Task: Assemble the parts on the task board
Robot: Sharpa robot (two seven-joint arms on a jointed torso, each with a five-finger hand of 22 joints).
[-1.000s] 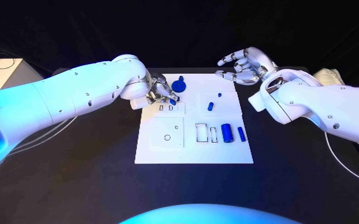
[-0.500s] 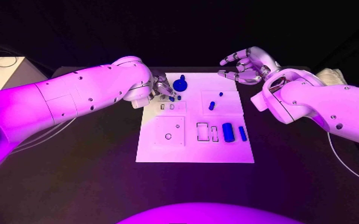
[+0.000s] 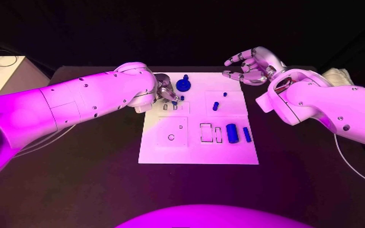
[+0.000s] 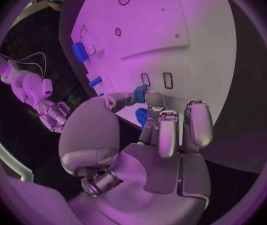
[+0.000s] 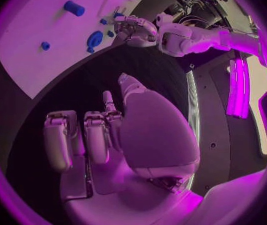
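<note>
Head camera looks steeply down from above at the task board (image 3: 198,149), both arms in frame. Left wrist camera sits close behind the left hand (image 4: 143,135), facing the board just beyond its fingers. Right wrist camera behind the right hand (image 5: 118,130) shares the board's far end.

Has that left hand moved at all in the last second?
Yes. The left hand, pinching a small blue part, has shifted slightly toward the two small slots on the task board, its fingertips now nearer them.
</note>
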